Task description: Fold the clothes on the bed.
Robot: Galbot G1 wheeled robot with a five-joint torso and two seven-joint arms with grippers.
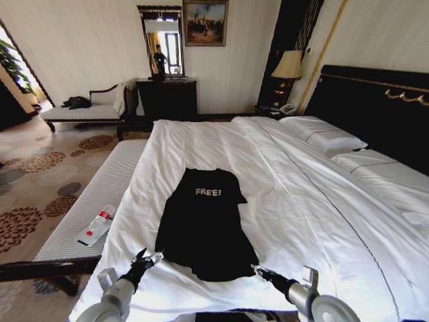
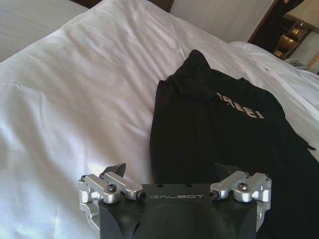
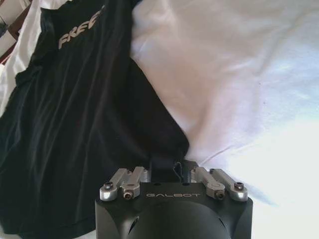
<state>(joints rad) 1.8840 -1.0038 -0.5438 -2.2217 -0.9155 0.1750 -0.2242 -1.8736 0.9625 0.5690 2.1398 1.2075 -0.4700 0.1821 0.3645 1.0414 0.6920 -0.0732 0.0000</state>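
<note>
Looking at the bed (image 1: pixel 315 201) first, it's huge, white duvet all over, and the black T-shirt (image 1: pixel 204 225) is lying flat on the near half, slightly toward my left side of the mattress. Its long axis runs away from me: collar and the FREE! lettering (image 1: pixel 208 192) at the far end, hem at the near edge right by the arms. So both bottom corners are what I've got in reach. The left tool (image 1: pixel 149 257) sits at the hem's left corner, and from the left wrist view its fingers (image 2: pixel 115 171) are spread wide with the shirt's left edge between them. The right tool (image 1: pixel 261 271) is at the hem's right corner, and in the right wrist view it's still closing on the shirt's edge, dark fabric bunched right between the fingers. I reckon the right arm is already on its corner and the left one is the nearer-miss, needing to shift inward onto the cloth before any fold toward the collar can go.
</note>
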